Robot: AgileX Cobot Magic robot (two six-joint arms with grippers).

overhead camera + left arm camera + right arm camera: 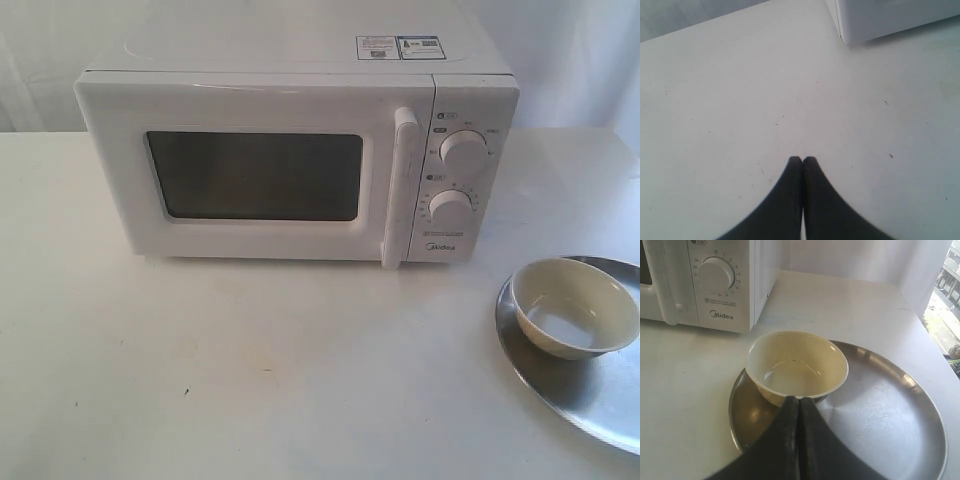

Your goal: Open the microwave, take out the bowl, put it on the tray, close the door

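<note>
The door [252,172] of the microwave [297,150] is seen closed. The bowl [573,307] is set upright on the tray [585,410] (toward the microwave-side rim). The left gripper [802,161] is pressed together, empty, over the table [730,100]; the right gripper [799,401] is likewise pressed together near the bowl.

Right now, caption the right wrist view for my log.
Shut right gripper hovers by the cream bowl on the silver tray, near the microwave.

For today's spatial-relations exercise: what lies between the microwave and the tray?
Only bare white tabletop separates the microwave and the tray, seen in the exterior and right wrist views.
</note>
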